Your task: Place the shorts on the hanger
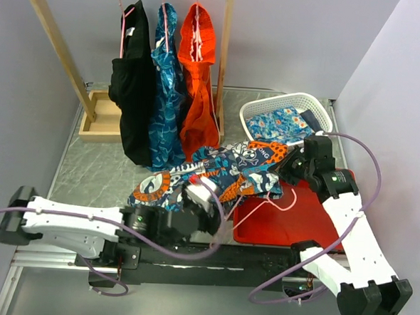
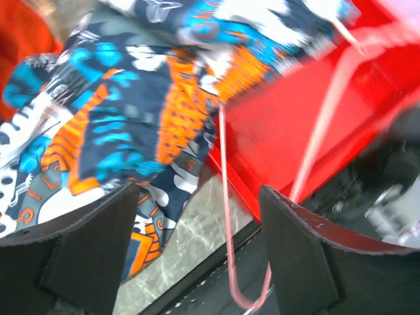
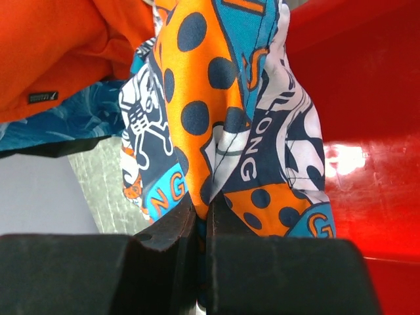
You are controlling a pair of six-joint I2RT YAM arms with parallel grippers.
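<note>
While I sweep from the left, the wooden rack shows a black garment, a teal garment and an orange garment on their own pink hangers, none of them my job. Down at the near edge my left gripper sits by the lower end of the shorts, and its wrist view shows the fingers spread wide with nothing between them but air and one thin leg of the hanger, not clamped.

The shorts lie crumpled across the middle of the table, one end on the marble, the other lifted toward the right. The hanger's pink wire comes out from under the cloth and crosses the near-left corner of the red tray. Whether any of it is threaded through the fabric, I cannot tell.

Over on the right, my right gripper is pressed together on a bunched fold of the shorts, holding that end up above the tray. Behind it is the white basket with the floral cloth.

My read: early going. One end of the shorts is in hand, the hanger is loose, and the draping itself is not yet done.
</note>
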